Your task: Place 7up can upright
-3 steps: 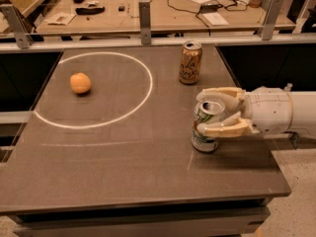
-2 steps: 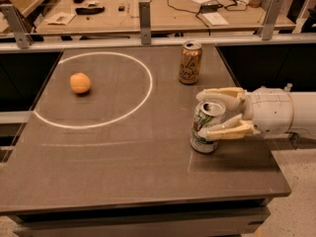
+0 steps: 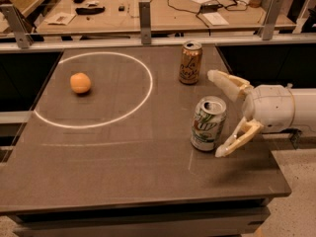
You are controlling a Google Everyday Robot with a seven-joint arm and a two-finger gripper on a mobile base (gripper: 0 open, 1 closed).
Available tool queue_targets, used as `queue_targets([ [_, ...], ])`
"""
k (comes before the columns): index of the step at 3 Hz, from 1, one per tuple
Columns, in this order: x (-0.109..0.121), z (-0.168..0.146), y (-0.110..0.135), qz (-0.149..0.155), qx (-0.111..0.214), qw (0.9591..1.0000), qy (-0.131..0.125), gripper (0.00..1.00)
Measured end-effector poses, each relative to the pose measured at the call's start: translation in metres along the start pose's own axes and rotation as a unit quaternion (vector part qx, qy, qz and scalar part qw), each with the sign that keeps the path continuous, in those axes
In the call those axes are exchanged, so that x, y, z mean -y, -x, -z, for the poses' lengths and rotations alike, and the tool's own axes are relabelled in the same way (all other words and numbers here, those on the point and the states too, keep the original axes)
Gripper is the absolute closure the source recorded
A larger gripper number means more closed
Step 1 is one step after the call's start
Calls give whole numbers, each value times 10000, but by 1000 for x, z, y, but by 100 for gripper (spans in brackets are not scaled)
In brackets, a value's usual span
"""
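The 7up can (image 3: 208, 124) is silver-white with green lettering and a green band near its base. It stands upright on the dark table (image 3: 123, 167), right of the middle. My gripper (image 3: 222, 113) comes in from the right at can height. Its two pale fingers (image 3: 228, 83) are spread wide, one behind the can and one in front of it to the right. Neither finger touches the can, and the gripper holds nothing.
An orange-gold can (image 3: 190, 62) stands upright behind the 7up can. An orange (image 3: 80, 83) lies inside a white circle (image 3: 94, 89) painted on the left half of the table. A rail and a cluttered desk run along the back. The table's right edge is under my arm.
The fingers were closed around the 7up can; they have now spread apart and drawn back to the right. The can stays upright where it was.
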State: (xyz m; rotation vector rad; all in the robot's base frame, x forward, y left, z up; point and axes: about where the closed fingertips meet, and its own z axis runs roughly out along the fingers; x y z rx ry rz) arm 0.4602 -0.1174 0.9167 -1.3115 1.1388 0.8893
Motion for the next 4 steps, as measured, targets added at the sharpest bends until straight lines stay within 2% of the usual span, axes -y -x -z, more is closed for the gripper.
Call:
queue_targets([
  [1,14,11,5,-424,-60,9991,-43,0],
  [3,39,48,20,-1025,-14,9944,-242,0],
  [4,41,50,22,-1062,-11,9940,-263,0],
])
